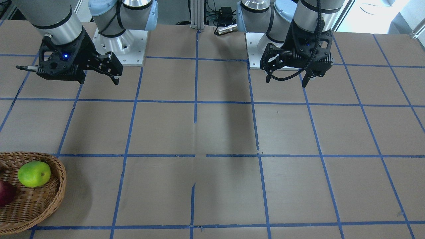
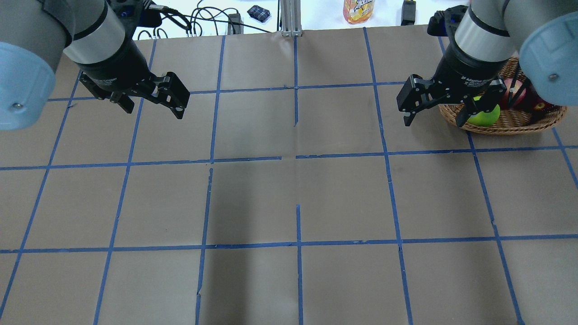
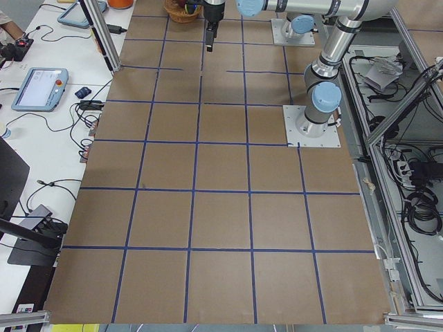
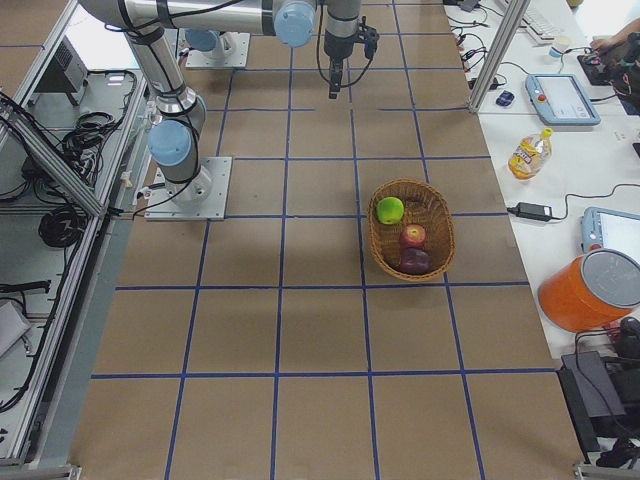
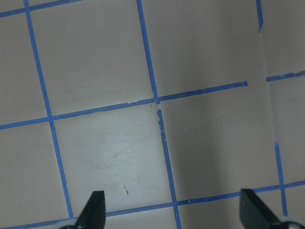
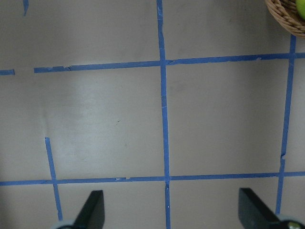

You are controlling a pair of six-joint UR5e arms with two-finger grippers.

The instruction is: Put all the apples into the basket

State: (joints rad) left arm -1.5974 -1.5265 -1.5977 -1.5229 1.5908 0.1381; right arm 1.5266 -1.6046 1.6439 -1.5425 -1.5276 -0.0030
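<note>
The brown wicker basket (image 4: 376, 245) stands on the table on my right side, also seen at its rim (image 1: 56, 196) and rim (image 2: 505, 129). All three apples lie inside it: the green apple (image 4: 390, 210), the red apple (image 4: 412, 236) and the maroon apple (image 4: 416, 262). The front view shows the green apple (image 1: 34, 173) and a slice of the red apple (image 1: 5, 193). My right gripper (image 2: 433, 123) hovers open and empty, high above the table beside the basket. My left gripper (image 2: 153, 108) hangs open and empty over the left half. Both wrist views show only taped table between the fingertips.
Blue tape divides the brown table (image 2: 298, 189) into squares. Both arm bases (image 1: 119, 46) sit at the robot's edge. Beyond the far edge are a juice bottle (image 4: 528, 152), an orange bucket (image 4: 590, 290), tablets and cables. A basket corner (image 6: 286, 19) shows in the right wrist view.
</note>
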